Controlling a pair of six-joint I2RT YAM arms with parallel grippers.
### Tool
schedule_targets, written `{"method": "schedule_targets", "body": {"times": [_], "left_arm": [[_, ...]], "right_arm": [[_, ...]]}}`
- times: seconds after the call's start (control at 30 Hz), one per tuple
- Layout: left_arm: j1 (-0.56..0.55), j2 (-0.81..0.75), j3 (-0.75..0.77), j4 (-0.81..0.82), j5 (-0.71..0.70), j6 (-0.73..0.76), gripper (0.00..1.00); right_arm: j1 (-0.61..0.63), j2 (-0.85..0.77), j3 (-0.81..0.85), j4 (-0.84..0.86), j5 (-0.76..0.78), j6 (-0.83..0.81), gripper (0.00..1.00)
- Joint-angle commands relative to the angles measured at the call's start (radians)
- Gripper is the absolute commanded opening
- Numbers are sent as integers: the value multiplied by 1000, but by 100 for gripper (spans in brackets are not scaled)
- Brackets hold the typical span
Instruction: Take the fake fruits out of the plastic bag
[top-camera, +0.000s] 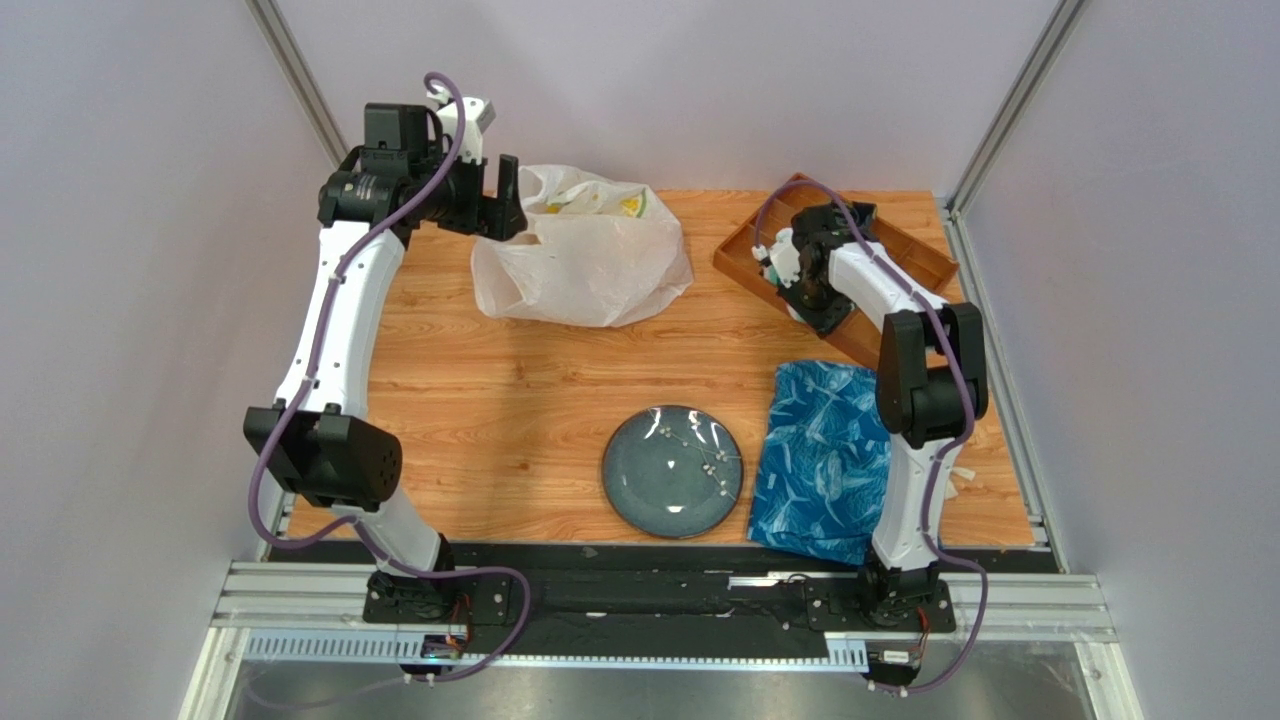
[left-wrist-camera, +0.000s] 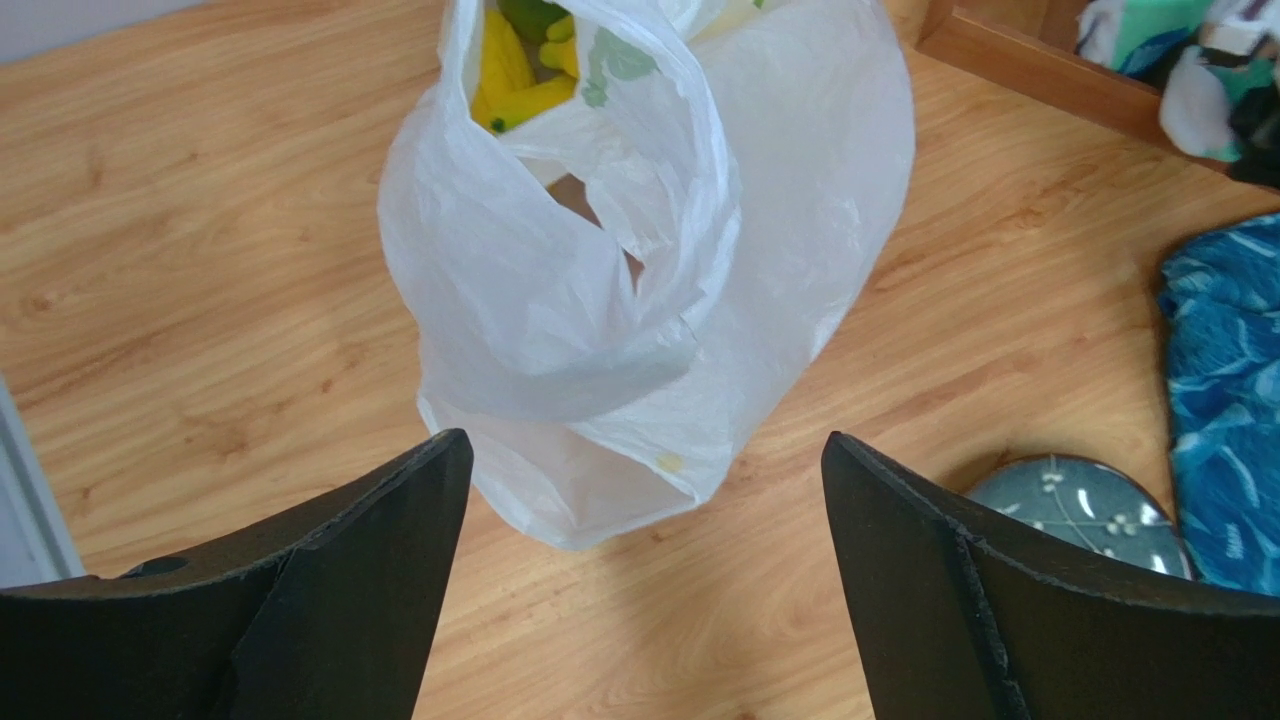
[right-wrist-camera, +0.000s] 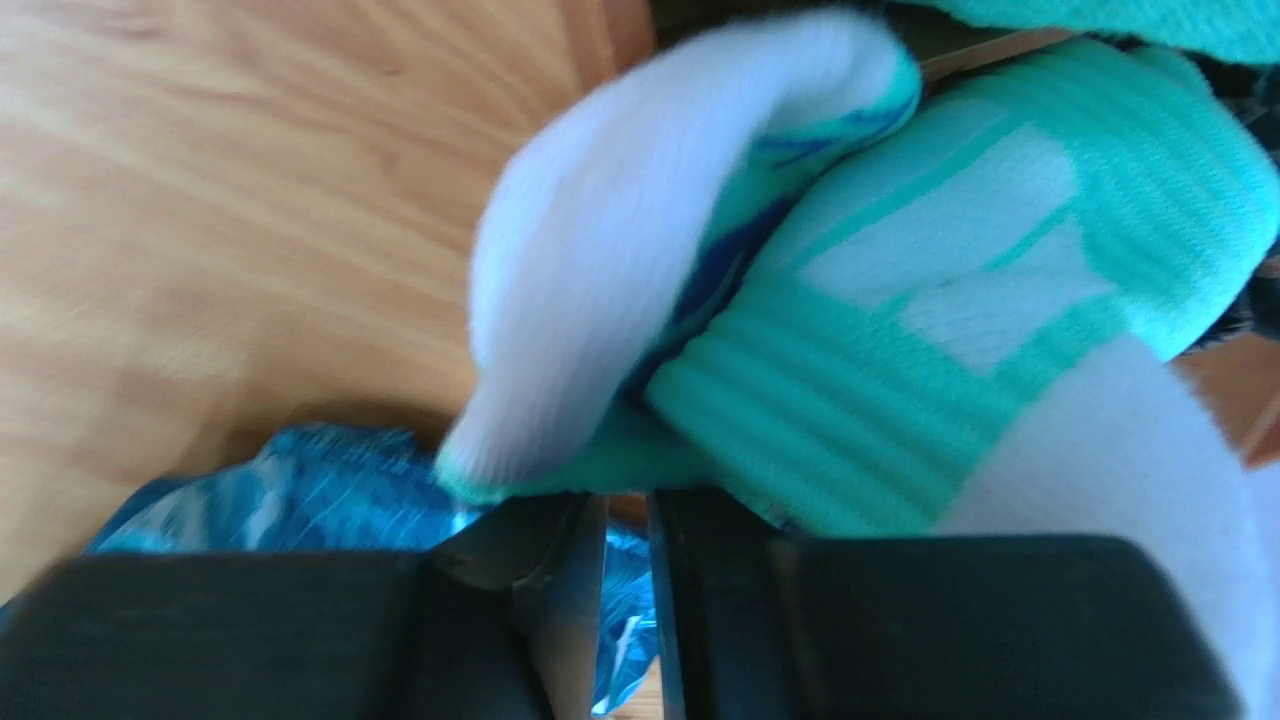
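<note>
Fruits (left-wrist-camera: 511, 83) of glossy plastic, yellow banana-like curves with a dark green bit beside them, show inside the open mouth of the thin, white, translucent plastic bag (left-wrist-camera: 646, 300). How many there are cannot be counted, since the crinkled film hides the rest. The one bag lies slumped in soft folds on the far left part of the wood-grain table (top-camera: 496, 405). Only the left wrist view looks down into its mouth. From overhead the bag (top-camera: 579, 255) is a pale lump with a faint yellow-green smear at its far edge. The left gripper (left-wrist-camera: 646, 443) hangs just beside the bag's far left side, its two black wedge-shaped fingers (left-wrist-camera: 376, 600) spread wide apart with nothing between them. Near the middle of the table sits one round, glazed grey-blue plate (top-camera: 672, 470) with small white flower marks. Just to its right lies one blue cloth with white veining (top-camera: 824, 458), rumpled into a rough rectangle. At the far right stands one shallow rectangular wooden tray (top-camera: 902, 248), turned askew, and the right gripper (top-camera: 784, 275) reaches down into it. Overhead, the arm hides most of what is in the tray. The right wrist view is blurred but fills with ribbed teal-and-white knit socks (right-wrist-camera: 902, 300), their number unclear. There the right gripper's fingers (right-wrist-camera: 721, 615) stand close, with only a thin slit between them. Whether they pinch the sock edge cannot be told.
</note>
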Motion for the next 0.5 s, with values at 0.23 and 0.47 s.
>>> {"method": "schedule_targets", "body": {"times": [0.23,0.47], "left_arm": [[0,168,218,4,-106,195,98],[-8,165,246,-74,-16,247,91]], "right_arm": [[160,-246,194,-217,-667,93,100],[212,-247,297,-119,-696,281,100]]}}
